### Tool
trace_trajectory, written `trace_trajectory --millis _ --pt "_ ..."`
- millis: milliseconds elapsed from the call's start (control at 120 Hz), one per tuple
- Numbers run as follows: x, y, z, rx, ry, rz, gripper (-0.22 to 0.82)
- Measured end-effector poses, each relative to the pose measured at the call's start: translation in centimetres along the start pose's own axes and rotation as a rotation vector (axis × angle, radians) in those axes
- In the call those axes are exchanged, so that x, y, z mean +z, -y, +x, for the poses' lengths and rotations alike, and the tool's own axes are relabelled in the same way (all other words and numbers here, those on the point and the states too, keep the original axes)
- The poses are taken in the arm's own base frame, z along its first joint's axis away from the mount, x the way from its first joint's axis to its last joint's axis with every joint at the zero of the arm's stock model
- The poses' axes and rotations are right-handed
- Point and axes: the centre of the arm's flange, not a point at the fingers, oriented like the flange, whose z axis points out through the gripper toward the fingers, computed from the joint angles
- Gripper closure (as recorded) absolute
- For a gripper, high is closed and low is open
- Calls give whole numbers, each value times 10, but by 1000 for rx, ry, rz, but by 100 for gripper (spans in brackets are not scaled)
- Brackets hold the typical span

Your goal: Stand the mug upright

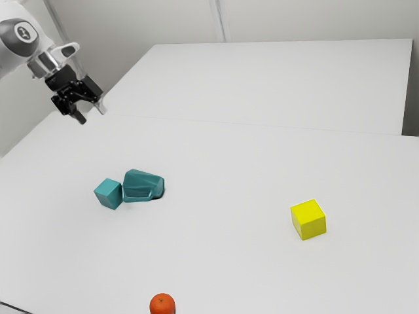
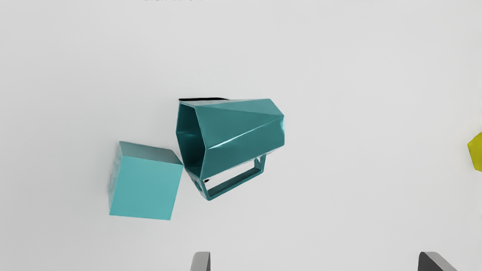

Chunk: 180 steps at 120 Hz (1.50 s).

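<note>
High above the table, my gripper (image 1: 92, 116) hangs at the exterior view's upper left, well apart from the mug. Its fingertips (image 2: 314, 259) stand wide apart in the wrist view, open with nothing between them. The teal mug (image 1: 141, 186) lies on its side on the table. In the wrist view the mug (image 2: 241, 131) shows its open mouth facing the teal cube, with its angular handle sticking out along one side.
A teal cube (image 1: 109, 193) sits right by the mug's mouth, seemingly touching it; the same cube (image 2: 145, 186) is in the wrist view. Toward the exterior view's right is a yellow cube (image 1: 308, 220). An orange (image 1: 162, 304) lies at the exterior view's bottom edge.
</note>
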Motion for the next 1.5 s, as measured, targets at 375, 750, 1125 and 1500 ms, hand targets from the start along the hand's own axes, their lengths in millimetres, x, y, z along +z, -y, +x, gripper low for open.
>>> trace_trajectory --millis 375,750,1125,1500 --pt "107 95 35 94 42 -264 0" --pt "181 131 37 190 65 -371 0" --pt "216 125 31 228 59 -432 0" --pt "227 109 34 254 53 -471 29"
